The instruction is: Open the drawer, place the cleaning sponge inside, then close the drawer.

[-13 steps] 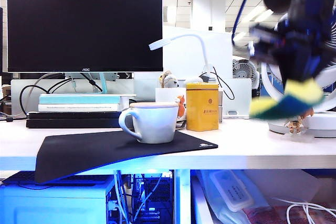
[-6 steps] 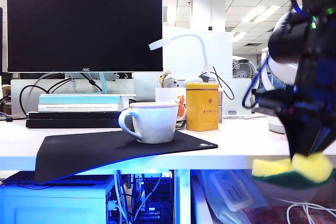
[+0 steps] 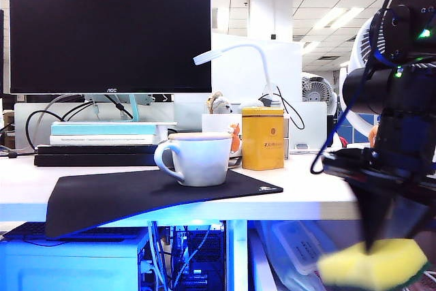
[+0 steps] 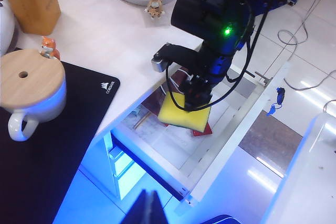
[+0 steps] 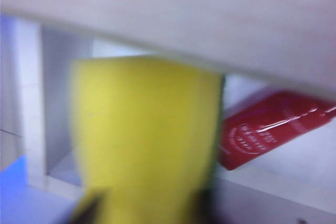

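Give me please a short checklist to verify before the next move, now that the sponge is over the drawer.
1. Drawer pulled open: ok.
2. Cleaning sponge above the drawer's inside, not over the front panel: ok in the left wrist view.
3. Sponge still at the right gripper: ok, it hangs directly under it; whether the jaws have begun to release it, cannot tell.
4. Landing spot free: not ok; a red packet lies in the drawer beside and partly under the sponge.
5. Left gripper away from the drawer: ok, it is high up, to the left of the drawer; jaws together.
6. Cup and yellow canister undisturbed on the desk: ok.
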